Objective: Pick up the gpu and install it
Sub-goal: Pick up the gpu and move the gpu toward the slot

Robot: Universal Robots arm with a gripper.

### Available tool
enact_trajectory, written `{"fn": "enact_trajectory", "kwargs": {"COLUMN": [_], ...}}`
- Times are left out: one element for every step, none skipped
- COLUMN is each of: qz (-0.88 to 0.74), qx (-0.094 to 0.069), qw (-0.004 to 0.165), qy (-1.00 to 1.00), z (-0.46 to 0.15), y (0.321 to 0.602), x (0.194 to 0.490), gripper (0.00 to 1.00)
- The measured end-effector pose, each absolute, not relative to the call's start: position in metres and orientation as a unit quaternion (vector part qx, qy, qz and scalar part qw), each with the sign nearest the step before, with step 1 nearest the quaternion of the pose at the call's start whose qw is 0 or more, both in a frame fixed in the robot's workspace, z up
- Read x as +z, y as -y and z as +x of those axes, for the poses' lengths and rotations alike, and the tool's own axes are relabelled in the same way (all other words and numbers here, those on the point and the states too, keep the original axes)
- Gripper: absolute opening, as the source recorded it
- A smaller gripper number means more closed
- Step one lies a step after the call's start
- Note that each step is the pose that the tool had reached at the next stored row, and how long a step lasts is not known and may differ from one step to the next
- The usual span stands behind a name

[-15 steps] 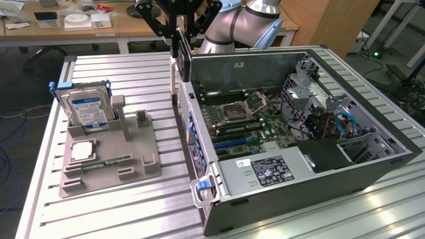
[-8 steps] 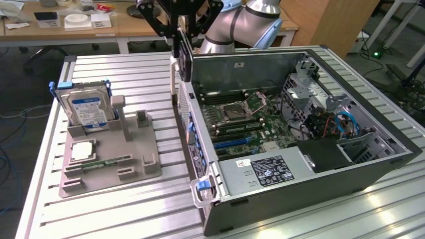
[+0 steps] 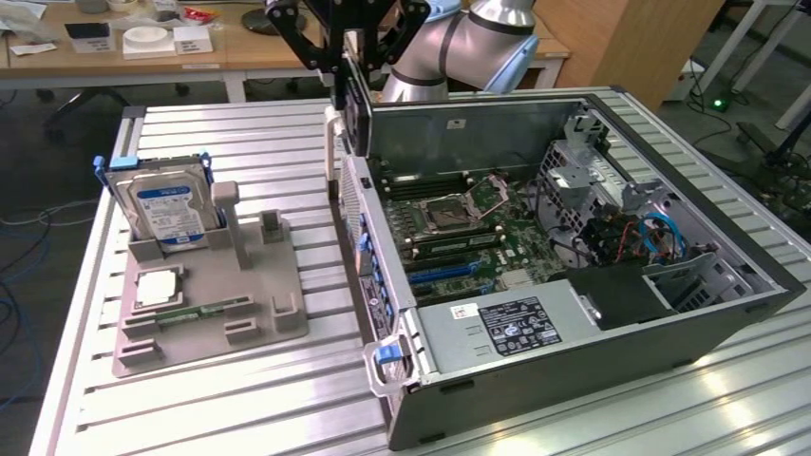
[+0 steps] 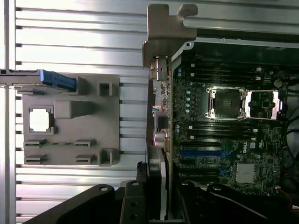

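Exterior view, gpu (image 3: 357, 106) in jaws, long axis vertical

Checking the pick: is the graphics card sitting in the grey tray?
No, the gripper holds the graphics card upright above the computer case, apart from the tray.

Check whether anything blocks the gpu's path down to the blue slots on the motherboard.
Nothing visible lies on the blue slots. The gripper holds the gpu upright above the case wall, so that wall's edge sits under the card, beside the open motherboard.
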State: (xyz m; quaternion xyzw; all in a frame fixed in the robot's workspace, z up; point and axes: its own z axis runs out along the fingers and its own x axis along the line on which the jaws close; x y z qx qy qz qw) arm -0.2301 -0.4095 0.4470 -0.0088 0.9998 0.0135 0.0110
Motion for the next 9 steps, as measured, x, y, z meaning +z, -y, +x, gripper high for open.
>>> {"fn": "enact_trajectory", "kwargs": {"qz": [-0.009, -0.009, -0.009, -0.009, -0.009, -0.009, -0.009, -0.009, -0.009], "qx": [0.013, 0.014, 0.013, 0.014, 0.014, 0.014, 0.014, 0.014, 0.014], "qw": [0.011, 0.011, 0.011, 0.011, 0.011, 0.011, 0.011, 0.011, 0.011], "qy": [-1.000, -1.000, -1.000, -1.000, -1.000, -1.000, -1.000, -1.000, -1.000], "z": [-0.2296, -0.2292, -0.2289, -0.2286, -0.2282, -0.2277, -0.2275, -0.2271, -0.2266], "y": [0.4095, 0.4095, 0.4095, 0.4095, 0.4095, 0.4095, 0.4095, 0.4095, 0.4095], "x": [0.4470, 0.4470, 0.4470, 0.4470, 0.4470, 0.4470, 0.4470, 0.4470, 0.4470], "gripper": [0.28, 0.28, 0.28, 0.28, 0.28, 0.28, 0.28, 0.28, 0.28]}}
